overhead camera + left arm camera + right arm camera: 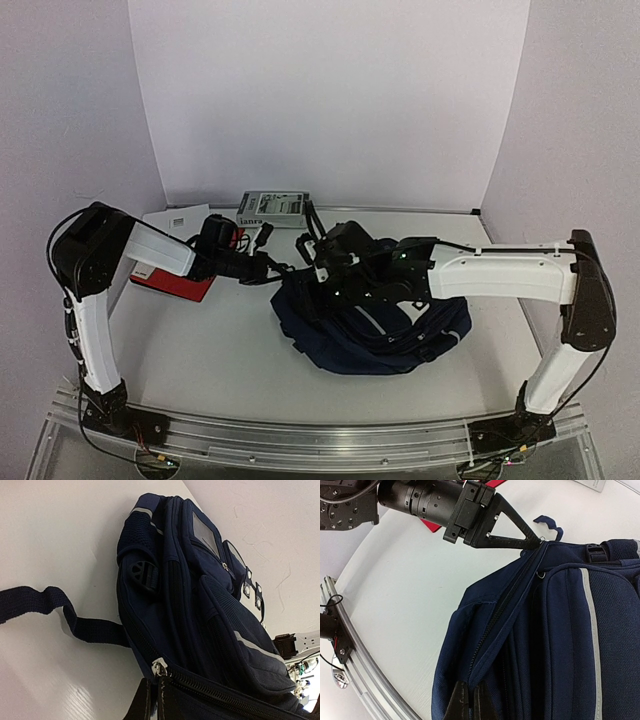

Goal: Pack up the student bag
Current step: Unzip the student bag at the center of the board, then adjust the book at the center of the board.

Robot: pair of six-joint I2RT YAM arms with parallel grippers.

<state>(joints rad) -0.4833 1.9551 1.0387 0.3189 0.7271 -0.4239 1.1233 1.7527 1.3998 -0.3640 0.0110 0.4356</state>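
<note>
Faintly, grey box (273, 208) behind student bag (380, 335) shows unreadable print.

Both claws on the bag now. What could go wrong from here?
1. The left claw and right claw each pinch thin fabric along the zipper of the navy-blue fabric backpack. Pulling apart may slip a grip or strain the seam.
2. The zipper looks open between them.
3. The loose navy webbing strap trails on the white table and could snag if the bag is dragged.
</note>
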